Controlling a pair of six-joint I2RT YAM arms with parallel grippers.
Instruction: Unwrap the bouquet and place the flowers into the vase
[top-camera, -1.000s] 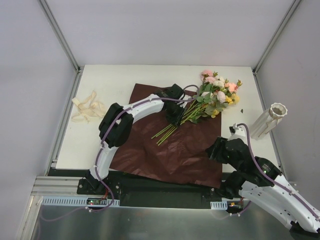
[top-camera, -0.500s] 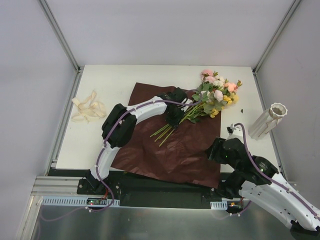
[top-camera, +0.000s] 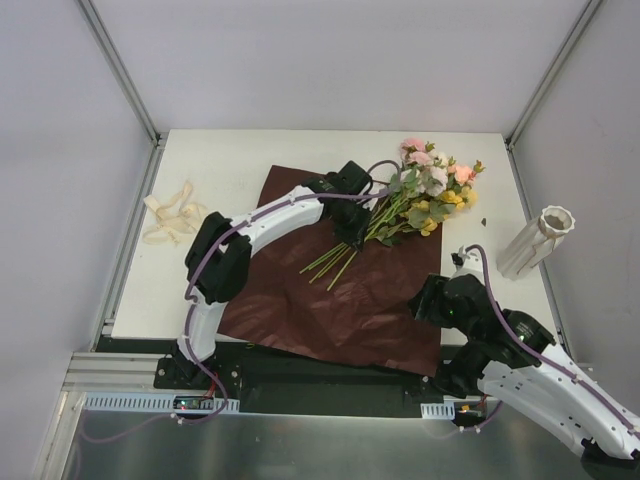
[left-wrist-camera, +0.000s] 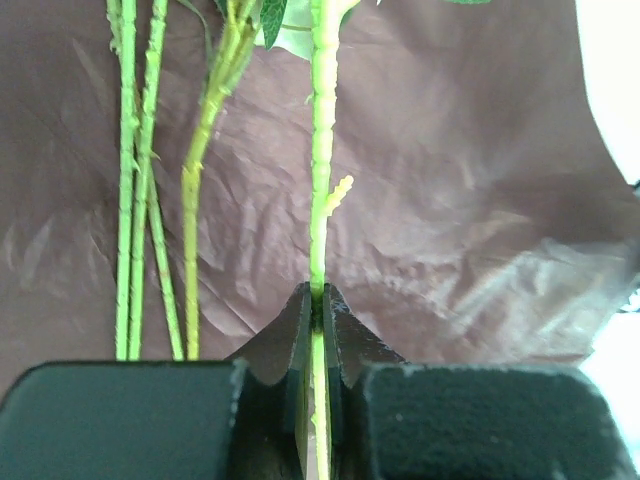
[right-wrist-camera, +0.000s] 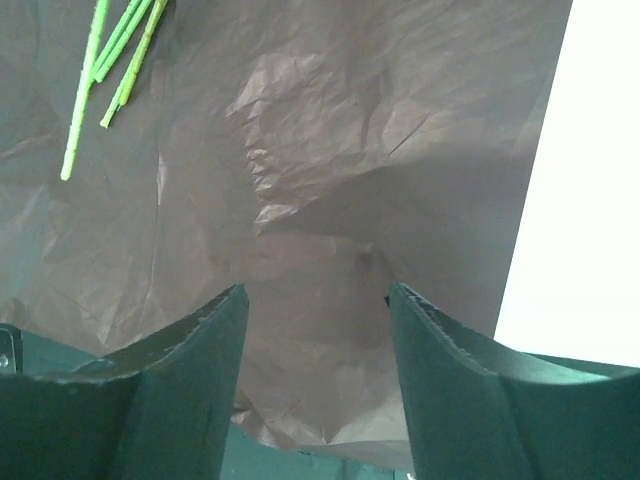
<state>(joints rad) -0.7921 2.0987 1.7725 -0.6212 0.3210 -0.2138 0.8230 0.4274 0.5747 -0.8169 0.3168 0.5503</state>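
The bouquet lies unwrapped: its maroon paper (top-camera: 330, 300) is spread flat on the table, and the flowers (top-camera: 425, 190) lie across the paper's far right part with their heads toward the back right. My left gripper (top-camera: 350, 232) sits over the green stems (top-camera: 335, 262). In the left wrist view, this gripper (left-wrist-camera: 318, 295) is shut on one thin stem (left-wrist-camera: 322, 150), and the other stems (left-wrist-camera: 135, 200) lie free to its left. My right gripper (right-wrist-camera: 318, 300) is open and empty, low over the paper's (right-wrist-camera: 350, 150) near right corner. The white ribbed vase (top-camera: 540, 240) is at the table's right edge.
The loose cream ribbon (top-camera: 175, 218) lies at the table's left edge. Cut stem ends (right-wrist-camera: 110, 60) show at the top left of the right wrist view. The white tabletop (right-wrist-camera: 590, 200) shows just right of the paper. Frame posts stand at the back corners.
My left gripper has closed onto one stem. Its arm's elbow swung left, and the flower bundle shifted slightly. The right gripper has hardly moved.
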